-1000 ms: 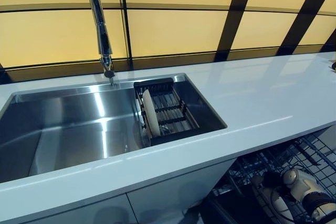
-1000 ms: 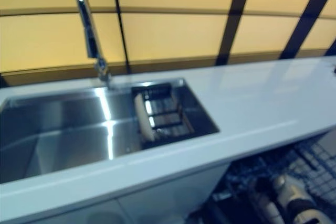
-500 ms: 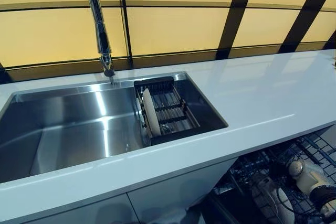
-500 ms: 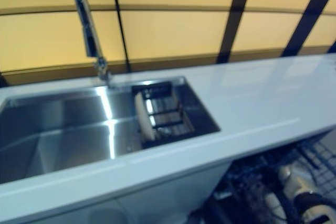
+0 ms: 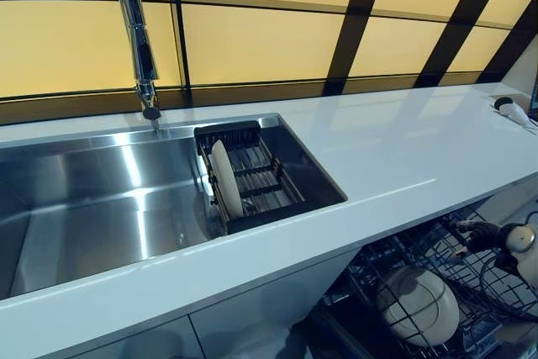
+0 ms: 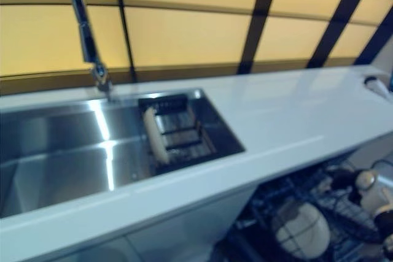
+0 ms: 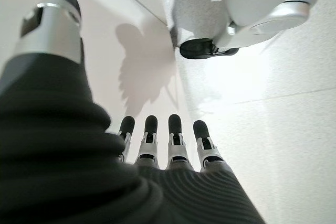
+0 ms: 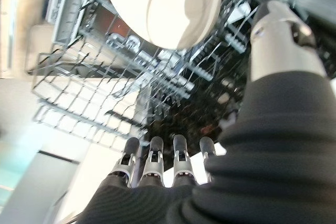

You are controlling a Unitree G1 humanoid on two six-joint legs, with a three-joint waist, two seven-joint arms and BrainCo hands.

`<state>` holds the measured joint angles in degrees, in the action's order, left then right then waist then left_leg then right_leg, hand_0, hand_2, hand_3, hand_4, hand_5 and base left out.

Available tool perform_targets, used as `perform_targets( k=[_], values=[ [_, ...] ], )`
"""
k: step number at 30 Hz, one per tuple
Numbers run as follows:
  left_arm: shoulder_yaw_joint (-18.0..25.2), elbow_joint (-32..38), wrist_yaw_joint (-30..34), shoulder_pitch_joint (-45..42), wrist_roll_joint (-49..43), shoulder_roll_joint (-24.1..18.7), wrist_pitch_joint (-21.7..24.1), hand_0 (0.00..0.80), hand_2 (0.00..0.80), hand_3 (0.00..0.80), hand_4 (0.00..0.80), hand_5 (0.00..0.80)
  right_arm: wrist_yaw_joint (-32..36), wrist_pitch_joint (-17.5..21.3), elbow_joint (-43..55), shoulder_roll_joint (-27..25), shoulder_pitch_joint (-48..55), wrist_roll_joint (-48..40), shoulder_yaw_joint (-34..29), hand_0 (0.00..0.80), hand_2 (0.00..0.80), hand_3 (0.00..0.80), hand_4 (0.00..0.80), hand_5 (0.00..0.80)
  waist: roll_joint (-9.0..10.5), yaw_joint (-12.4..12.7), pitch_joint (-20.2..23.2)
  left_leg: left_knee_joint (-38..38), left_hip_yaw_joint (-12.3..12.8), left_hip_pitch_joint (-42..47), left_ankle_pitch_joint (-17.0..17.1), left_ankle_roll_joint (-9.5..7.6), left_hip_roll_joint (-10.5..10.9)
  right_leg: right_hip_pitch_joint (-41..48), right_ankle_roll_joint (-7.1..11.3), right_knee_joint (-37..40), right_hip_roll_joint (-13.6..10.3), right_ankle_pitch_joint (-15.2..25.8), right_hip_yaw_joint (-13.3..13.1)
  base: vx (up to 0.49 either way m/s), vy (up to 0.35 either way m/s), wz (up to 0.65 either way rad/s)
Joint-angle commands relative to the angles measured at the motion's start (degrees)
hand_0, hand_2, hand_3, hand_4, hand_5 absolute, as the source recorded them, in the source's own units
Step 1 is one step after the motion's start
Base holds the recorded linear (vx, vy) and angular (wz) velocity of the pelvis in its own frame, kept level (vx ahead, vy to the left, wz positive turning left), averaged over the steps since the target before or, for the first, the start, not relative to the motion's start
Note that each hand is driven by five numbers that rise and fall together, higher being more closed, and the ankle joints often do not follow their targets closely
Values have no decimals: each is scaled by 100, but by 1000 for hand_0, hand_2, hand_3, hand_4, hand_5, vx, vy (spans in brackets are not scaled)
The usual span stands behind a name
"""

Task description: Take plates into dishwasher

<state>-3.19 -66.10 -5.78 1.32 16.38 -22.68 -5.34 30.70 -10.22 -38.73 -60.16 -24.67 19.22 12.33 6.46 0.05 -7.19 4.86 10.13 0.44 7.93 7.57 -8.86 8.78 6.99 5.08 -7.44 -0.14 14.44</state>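
White countertop [image 5: 403, 153] with inset steel sink [image 5: 92, 208], dark drying rack [image 5: 252, 178] at the sink's right end holding one upright plate [image 5: 221, 189], small object [image 5: 510, 108] at the countertop's far right corner

plates: 2 [image 5: 220, 190] [image 5: 420, 304]; sink: 1 [image 5: 84, 208]; faucet: 1 [image 5: 134, 35]; dishwasher rack: 1 [image 5: 437, 250]

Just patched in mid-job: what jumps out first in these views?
A white plate lies in the dishwasher rack at lower right, with the open right hand above it, holding nothing. One more plate stands on edge in the dark drainer at the right end of the sink.
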Motion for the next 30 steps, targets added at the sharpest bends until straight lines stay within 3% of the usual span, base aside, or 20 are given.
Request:
perform_targets(
  k=[1,12,15,18,22,30],
  values=[
    [-12,-341,-71,325,-261,-19,147,0,0,0,0,0,-139,-109,45,-683,-479,-264,-10,0,0,0,0,0,-41,36,290,-4,94,293,-319,-148,70,-95,-207,-161,287,12,-149,26,41,-4],
    [-91,-393,-147,322,-173,23,206,0,0,0,0,0,-664,-232,-254,-1123,-551,-744,-402,0,0,0,0,0,30,-35,348,-6,173,405,-390,-175,76,-94,-192,-186,269,13,-203,12,17,-6],
    [-116,-396,-155,307,-135,17,213,0,0,0,0,0,-1006,-459,-231,-1219,-597,-979,-523,0,0,0,0,0,31,-38,355,-6,154,411,-394,-175,87,-102,-188,-201,261,16,-203,0,0,0],
    [-221,-436,-154,287,-71,13,261,0,0,0,0,0,-2068,-561,-574,-1326,-761,-1370,-751,0,0,0,0,0,13,20,354,0,90,411,-402,-181,103,-100,-175,-226,247,5,-178,0,0,0],
    [-307,-474,-157,260,-20,20,318,0,0,0,0,0,-2984,-615,-444,-1325,-900,-1927,-963,0,0,0,0,0,-11,75,346,-4,24,395,-409,-182,124,-90,-174,-249,234,-14,-127,0,0,0],
    [-484,-441,-210,286,103,57,266,0,0,0,0,0,-4056,-996,-103,-1463,-1751,-2136,-642,0,0,0,0,0,-39,219,375,-9,-134,324,-408,-169,189,-48,-180,-252,210,-65,-30,2,7,1]
  ],
)
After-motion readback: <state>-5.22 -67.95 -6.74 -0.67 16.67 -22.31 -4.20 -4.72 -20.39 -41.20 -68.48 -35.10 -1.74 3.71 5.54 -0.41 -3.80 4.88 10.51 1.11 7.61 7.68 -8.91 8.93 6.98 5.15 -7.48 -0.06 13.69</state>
